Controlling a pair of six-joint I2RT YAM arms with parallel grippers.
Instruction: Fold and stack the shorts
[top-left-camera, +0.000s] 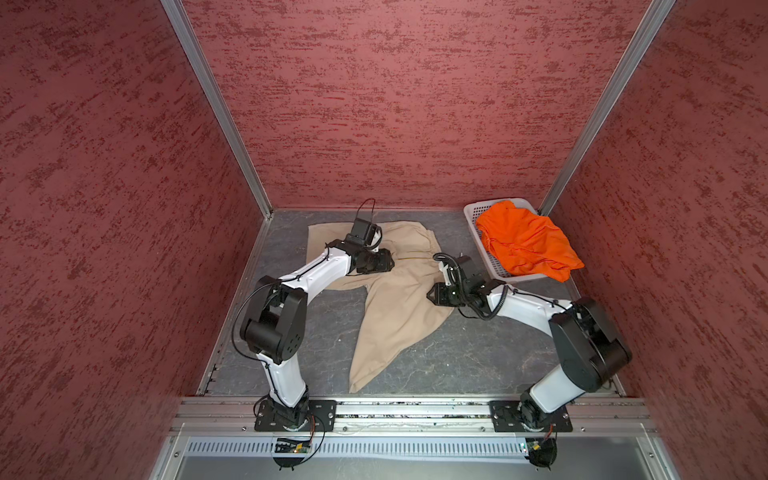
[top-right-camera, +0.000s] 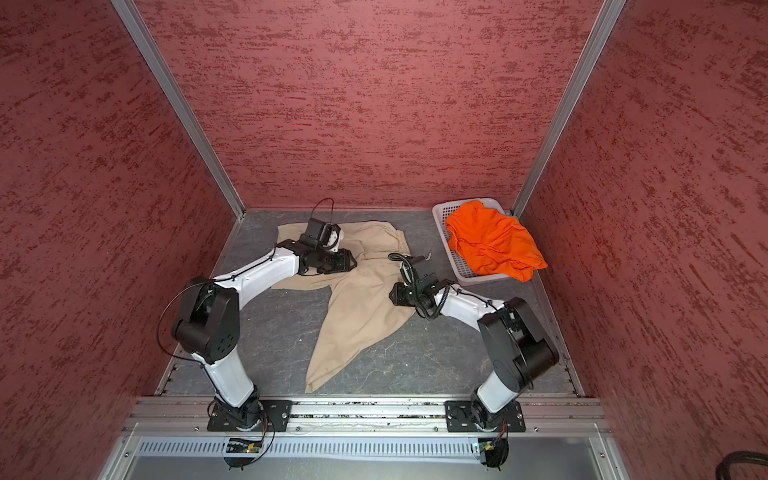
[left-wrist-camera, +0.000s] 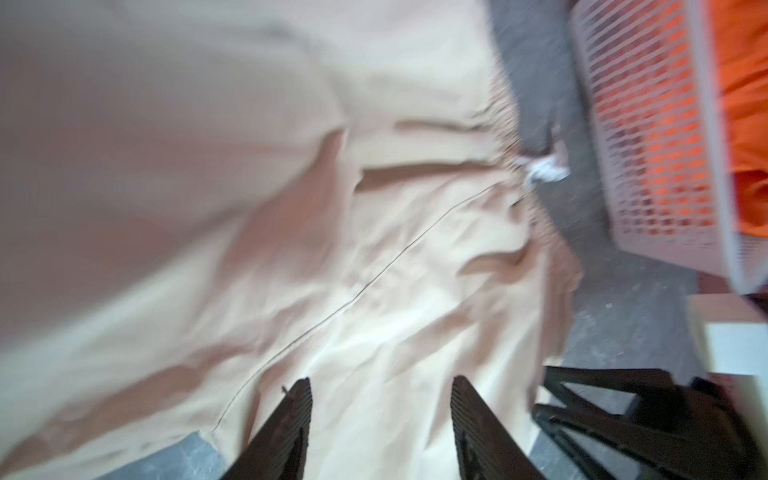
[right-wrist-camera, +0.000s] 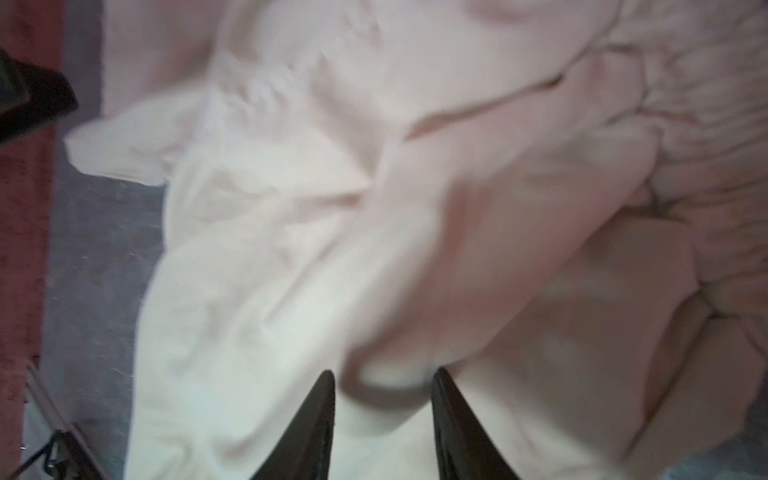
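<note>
The beige shorts (top-left-camera: 399, 316) (top-right-camera: 361, 324) lie spread on the grey table, one leg toward the back left, the other toward the front edge. Their white drawstring (left-wrist-camera: 544, 168) pokes out at the gathered waist. My left gripper (top-left-camera: 390, 264) (top-right-camera: 354, 262) (left-wrist-camera: 381, 386) hovers open over the crotch seam, nothing between its fingers. My right gripper (top-left-camera: 429, 296) (top-right-camera: 391, 296) (right-wrist-camera: 384, 374) is at the cloth's right edge, jaws apart, a raised fold of beige cloth (right-wrist-camera: 332, 208) at their tips. The orange shorts (top-left-camera: 523, 241) (top-right-camera: 494, 241) (left-wrist-camera: 744, 83) lie crumpled in the basket.
A white perforated basket (top-left-camera: 471, 208) (top-right-camera: 457, 266) (left-wrist-camera: 648, 145) stands at the back right corner, just right of the beige waistband. Red textured walls enclose the table on three sides. The arm bases sit on a metal rail (top-left-camera: 415, 409) along the front.
</note>
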